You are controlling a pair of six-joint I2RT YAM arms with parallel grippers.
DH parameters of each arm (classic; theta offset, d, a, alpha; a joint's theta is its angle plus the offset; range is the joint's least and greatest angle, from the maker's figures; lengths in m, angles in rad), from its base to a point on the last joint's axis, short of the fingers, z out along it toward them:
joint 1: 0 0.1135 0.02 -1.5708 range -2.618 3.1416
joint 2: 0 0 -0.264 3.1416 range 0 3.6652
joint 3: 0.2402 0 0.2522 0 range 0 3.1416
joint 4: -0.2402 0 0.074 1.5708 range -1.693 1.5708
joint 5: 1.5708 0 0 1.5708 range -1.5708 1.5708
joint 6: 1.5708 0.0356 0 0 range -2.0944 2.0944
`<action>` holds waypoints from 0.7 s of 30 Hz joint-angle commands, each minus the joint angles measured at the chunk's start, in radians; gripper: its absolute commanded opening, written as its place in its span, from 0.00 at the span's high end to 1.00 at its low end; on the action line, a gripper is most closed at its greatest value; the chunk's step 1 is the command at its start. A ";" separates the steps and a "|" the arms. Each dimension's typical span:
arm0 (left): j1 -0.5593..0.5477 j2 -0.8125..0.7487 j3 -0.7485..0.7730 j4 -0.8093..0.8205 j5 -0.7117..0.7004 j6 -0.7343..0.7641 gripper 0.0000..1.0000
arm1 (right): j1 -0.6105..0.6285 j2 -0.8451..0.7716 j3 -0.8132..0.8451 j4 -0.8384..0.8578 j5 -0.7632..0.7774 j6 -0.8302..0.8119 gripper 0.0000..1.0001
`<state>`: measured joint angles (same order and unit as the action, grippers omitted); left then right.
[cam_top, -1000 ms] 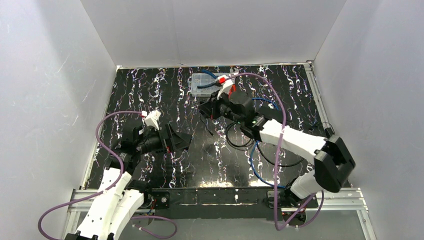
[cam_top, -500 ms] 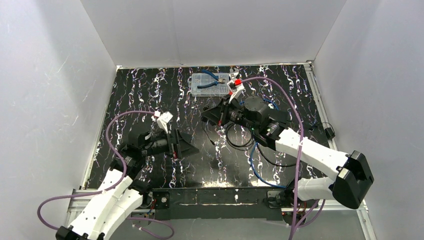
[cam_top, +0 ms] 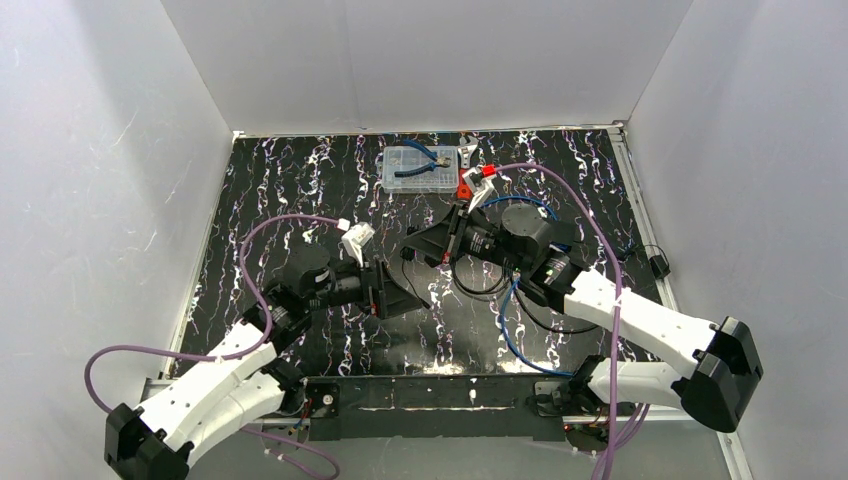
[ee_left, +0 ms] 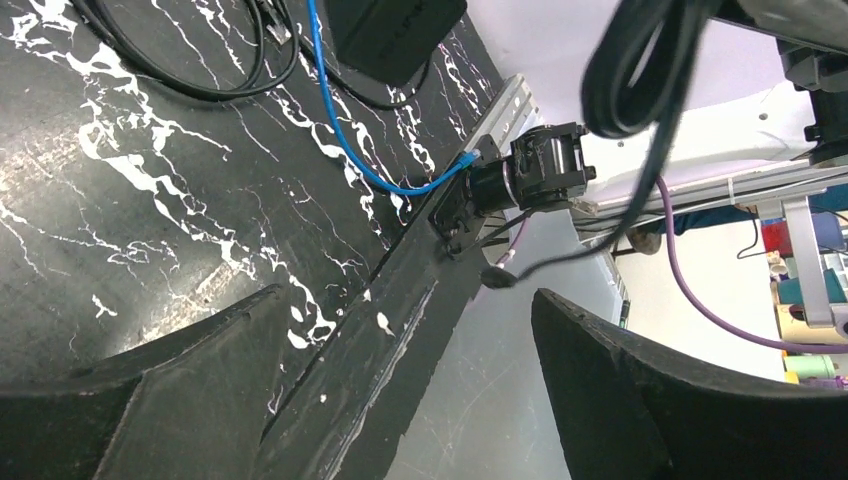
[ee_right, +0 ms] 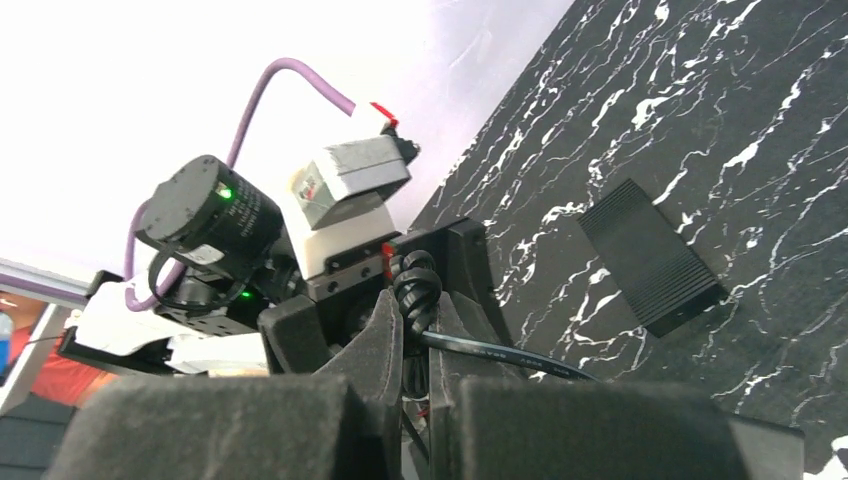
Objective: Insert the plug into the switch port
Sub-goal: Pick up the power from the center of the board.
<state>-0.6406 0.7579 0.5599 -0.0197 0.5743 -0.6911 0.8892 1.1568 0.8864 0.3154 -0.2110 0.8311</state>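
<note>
Cable, thin, black and rubber-sheathed (ee_right: 415, 283), sits pinched in the right gripper (ee_right: 418, 320); it looks limp and light, so best held just behind its plug, which I cannot see; small flat matte-black switch box (ee_right: 650, 258) lies at three o'clock of it; left gripper (ee_left: 408, 293) gapes empty.

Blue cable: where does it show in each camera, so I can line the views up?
Top external: blue cable curves on the table, left of the right arm.
Left wrist: upper middle, running down to the rail.
Right wrist: not in it.
Shared landmark: the white-veined table.
</note>
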 commanded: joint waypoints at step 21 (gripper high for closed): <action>-0.093 0.020 -0.050 0.308 0.030 -0.047 0.38 | 0.033 -0.013 0.038 0.080 0.098 0.149 0.99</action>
<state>-0.7247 0.7914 0.5284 0.2438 0.5678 -0.7354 0.9151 1.1645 0.8867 0.3315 -0.1471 0.9713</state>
